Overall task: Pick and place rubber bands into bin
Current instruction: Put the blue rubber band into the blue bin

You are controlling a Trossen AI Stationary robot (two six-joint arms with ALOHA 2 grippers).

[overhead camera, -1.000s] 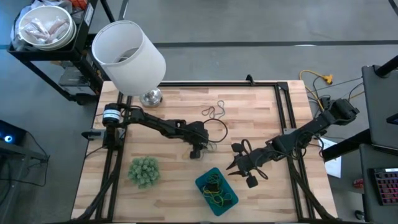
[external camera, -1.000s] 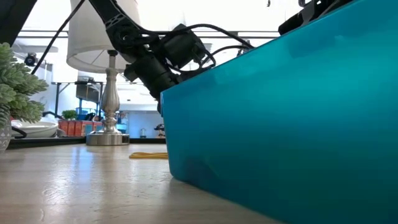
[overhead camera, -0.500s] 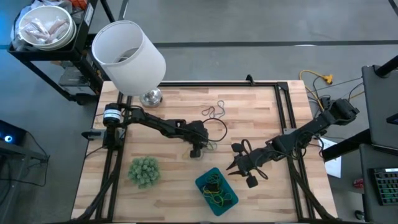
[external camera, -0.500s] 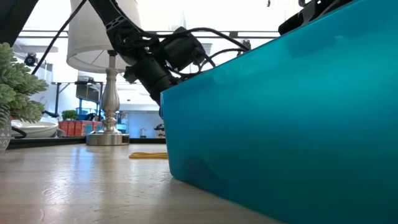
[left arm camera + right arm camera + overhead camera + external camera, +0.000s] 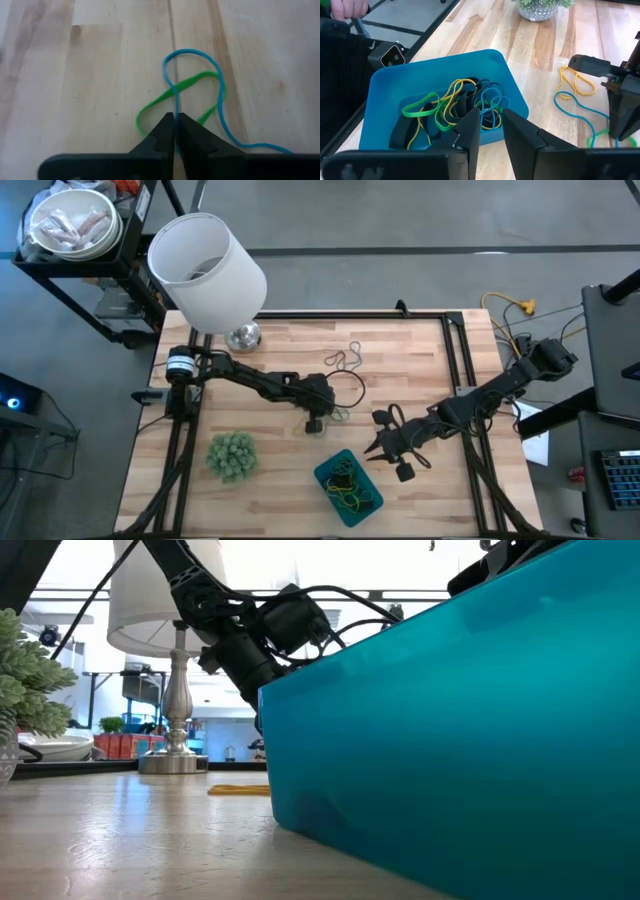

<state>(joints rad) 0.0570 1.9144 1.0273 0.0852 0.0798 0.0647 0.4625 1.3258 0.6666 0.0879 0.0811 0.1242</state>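
My left gripper [image 5: 316, 423] is at mid-table, pointing slantwise down, shut on a blue rubber band [image 5: 192, 55] that crosses a green one [image 5: 155, 105] on the wood. A yellow band [image 5: 576, 82] lies just beside them. The teal bin [image 5: 326, 472] stands near the front edge with several bands [image 5: 455, 105] inside. My right gripper [image 5: 492, 127] hovers open above the bin's far right side [image 5: 380, 448], nothing between its fingers. More tan bands [image 5: 343, 359] lie farther back. My left gripper pinches a strand of the blue band [image 5: 174, 106] between its two fingertips, close to where it crosses the green band. The fingers slant down onto the table. The band lies slack on the wood. Whether the green band's lower strand is caught too, I cannot tell.
A lamp with a white shade [image 5: 207, 268] and metal base [image 5: 243, 336] stands at the far left. A fuzzy green ball in a pot [image 5: 232, 455] sits at the near left. Black frame rails [image 5: 462, 360] edge the table. A person's hand [image 5: 350, 7] shows beyond it.
My left gripper has shut its fingers on the bands on the table, staying where it was. My right arm has kept still over the bin.
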